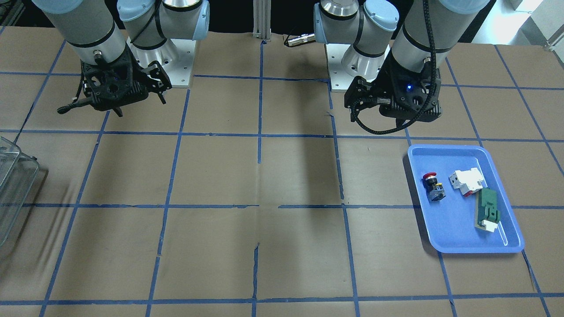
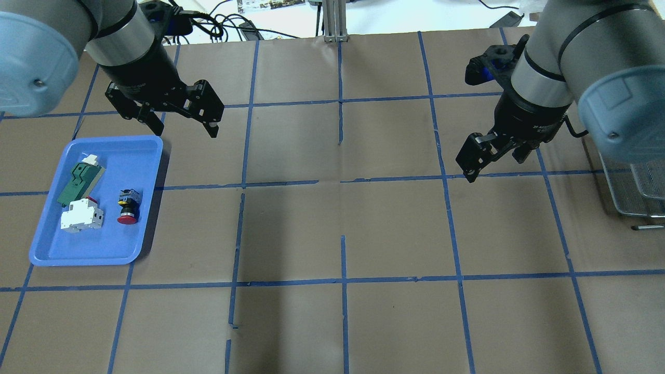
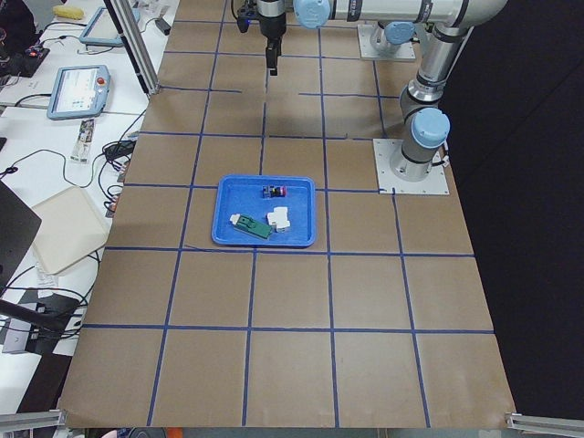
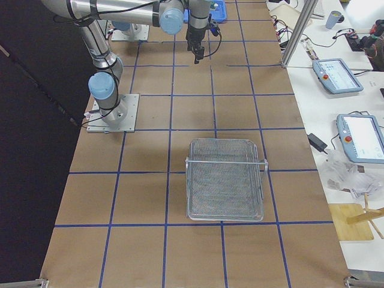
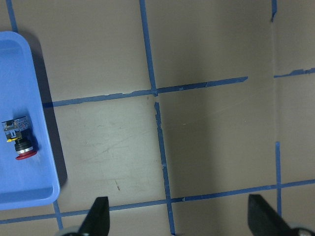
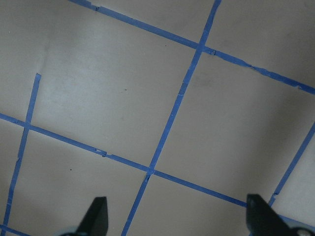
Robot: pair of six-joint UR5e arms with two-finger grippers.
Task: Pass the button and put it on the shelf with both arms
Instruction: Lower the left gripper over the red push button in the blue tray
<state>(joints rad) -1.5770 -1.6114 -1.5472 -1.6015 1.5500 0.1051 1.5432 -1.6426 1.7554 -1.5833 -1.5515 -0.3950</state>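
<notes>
The button point(image 1: 434, 186) lies on its side in a blue tray point(image 1: 454, 224), red cap towards the robot. It also shows in the overhead view point(image 2: 127, 206) and at the left edge of the left wrist view point(image 5: 18, 140). My left gripper point(image 2: 184, 127) hangs open and empty above the table, just past the tray's point(image 2: 88, 244) far right corner. Its fingertips point(image 5: 98, 216) frame bare table beside the tray. My right gripper point(image 2: 493, 163) hangs open and empty over the table on the right, with only taped paper below it point(image 6: 177, 221).
A white block with a red part point(image 2: 80, 218) and a green-and-white flat piece point(image 2: 79, 179) lie in the tray beside the button. A wire mesh basket point(image 4: 225, 180) stands at the table's right end point(image 2: 634, 192). Brown paper with a blue tape grid covers the table.
</notes>
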